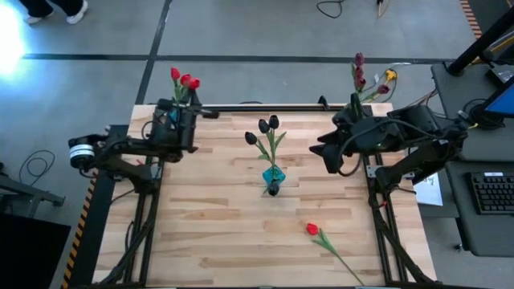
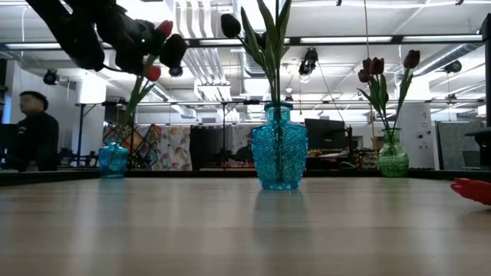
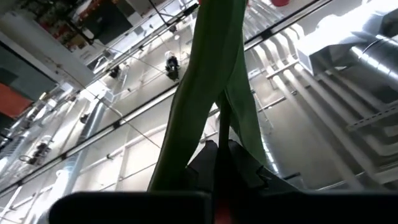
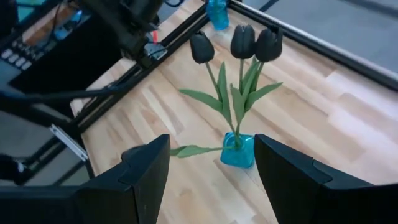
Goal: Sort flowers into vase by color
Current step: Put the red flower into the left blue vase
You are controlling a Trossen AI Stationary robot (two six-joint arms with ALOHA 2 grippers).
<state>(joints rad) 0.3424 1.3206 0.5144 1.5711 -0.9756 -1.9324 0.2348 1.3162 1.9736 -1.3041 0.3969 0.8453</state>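
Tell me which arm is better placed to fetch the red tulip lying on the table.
Right, probably. The red tulip lies near the table's front right; the right gripper is open and empty, while the left gripper sits far left, holding a green stem.

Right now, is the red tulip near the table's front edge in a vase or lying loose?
Lying loose. The red tulip lies flat on the table, stem trailing toward the edge, apart from the blue vase.

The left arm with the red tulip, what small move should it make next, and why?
Probably lower the stem into the small blue vase at the table's back left corner. The left gripper holds a red tulip above it, beside two other red ones.
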